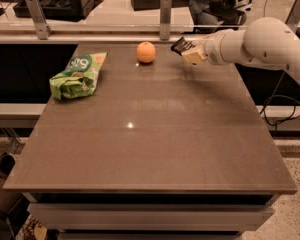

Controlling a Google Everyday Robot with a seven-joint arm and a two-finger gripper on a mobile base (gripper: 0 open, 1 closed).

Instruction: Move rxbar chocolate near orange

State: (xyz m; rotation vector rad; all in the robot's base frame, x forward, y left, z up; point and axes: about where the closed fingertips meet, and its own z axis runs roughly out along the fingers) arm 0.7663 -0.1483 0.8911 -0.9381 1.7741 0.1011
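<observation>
View across the flat brown rectangular table (pixel 155 149), with the dial centred on the tabletop and 12 o'clock at its far edge.

My white, rounded arm (pixel 260 44) enters from the right, at about 2 o'clock, and reaches in over the far right part of the table. My gripper (pixel 186 51) sits at roughly 1 o'clock, near the far edge. It is opening around the flat, dark brown-black rxbar chocolate (pixel 179 45), still between the pale fingers (pixel 194 56). The free end of the bar sticks out of the gripper toward 10 o'clock, tilted, and appears to be just off the tabletop rather than lying on it.

The small, round, smooth-skinned orange (pixel 146 52) rests on the table at about 12 o'clock, close to the far edge. Seen from the gripper it lies at 9 o'clock. The bar's free end is near the fruit but apart from it, with a strip of bare tabletop between them.

The crumpled green snack bag (pixel 79 75) with white lettering lies at about 10 o'clock, near the left edge, well apart from the orange and from the gripper.
</observation>
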